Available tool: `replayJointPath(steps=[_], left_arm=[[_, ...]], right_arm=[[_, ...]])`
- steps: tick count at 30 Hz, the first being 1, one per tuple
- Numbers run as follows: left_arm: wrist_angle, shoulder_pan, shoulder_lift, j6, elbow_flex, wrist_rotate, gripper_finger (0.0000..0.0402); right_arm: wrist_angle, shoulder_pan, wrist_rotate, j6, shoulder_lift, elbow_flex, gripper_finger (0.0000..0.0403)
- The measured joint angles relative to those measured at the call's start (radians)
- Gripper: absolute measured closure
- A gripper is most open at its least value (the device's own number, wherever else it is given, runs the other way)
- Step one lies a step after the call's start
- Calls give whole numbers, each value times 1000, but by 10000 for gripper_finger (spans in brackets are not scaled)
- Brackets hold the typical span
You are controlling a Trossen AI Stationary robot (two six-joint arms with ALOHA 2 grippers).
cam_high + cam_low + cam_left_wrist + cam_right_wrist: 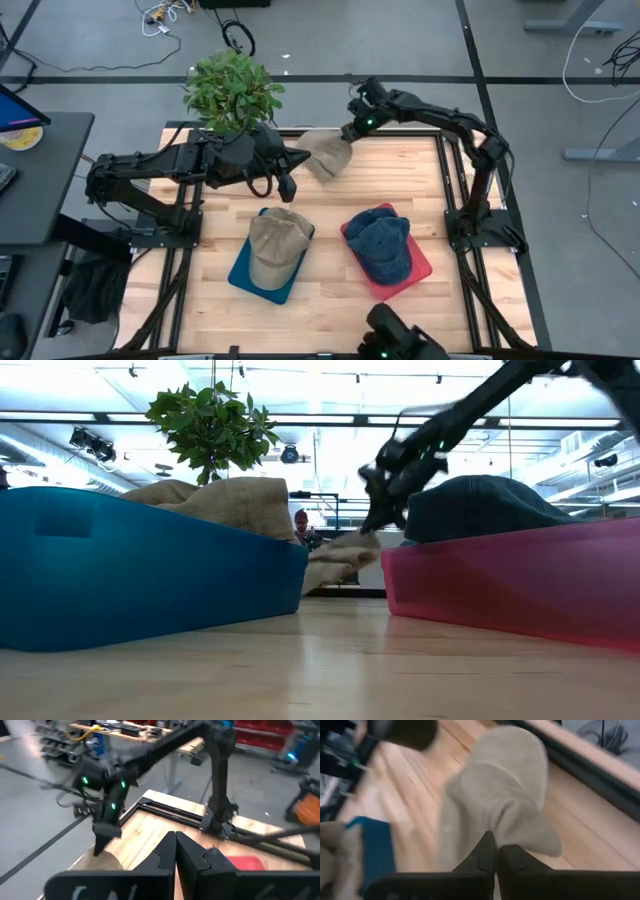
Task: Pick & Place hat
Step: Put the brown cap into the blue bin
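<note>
Looking down from above, the right end effector (347,133) sits at the far edge of the wooden worktop (330,290), pinched shut on the soft beige cloth hat (325,154) lying there. The left end effector (287,188) hangs high above that hat, shut with nothing in it. Nearer me, a blue plastic bin (245,276) holds a tan cap (273,247), and a red plastic bin (420,268) holds a dark blue cap (382,244). I think the beige hat belongs with the tan one, so the right arm should lift it straight up, high over the bin wall, and keep away from the left arm.

From the low view, the hat (338,557) droops between the two bins, and the blue bin cuts off part of it. I cannot tell if it has left the wood.

From the left wrist view, the right arm's end effector (103,834) points down at the hat (97,862), which is mostly cut off and blurry.

From the right wrist view, the dark fingers (485,851) are closed tight on a fold of the hat (495,795). How much cloth they caught is hidden, so the lift should go slowly.
</note>
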Motion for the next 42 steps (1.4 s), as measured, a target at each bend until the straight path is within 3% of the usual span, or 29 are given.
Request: replayJointPath(steps=[10, 19, 24, 29, 34, 37, 42], left_arm=[[-27, 1, 0, 233, 0, 214, 390], [-149, -3, 0, 332, 0, 242, 390], [-235, -17, -1, 368, 0, 309, 390], [-260, -53, -3, 375, 0, 323, 390], [-258, -121, 8, 607, 0, 322, 390], [-193, -162, 17, 754, 1, 315, 390], [-79, -182, 32, 714, 1, 223, 390]], right_arm=[[-34, 57, -1, 242, -298, 0, 402], [26, 211, 18, 513, -475, 0, 403], [75, 315, 18, 605, -515, 0, 403], [135, 407, -49, 671, -515, 0, 403], [150, 453, -167, 703, -514, 0, 403], [133, 455, -215, 699, -514, 0, 403], [130, 476, -239, 669, -509, 0, 403]])
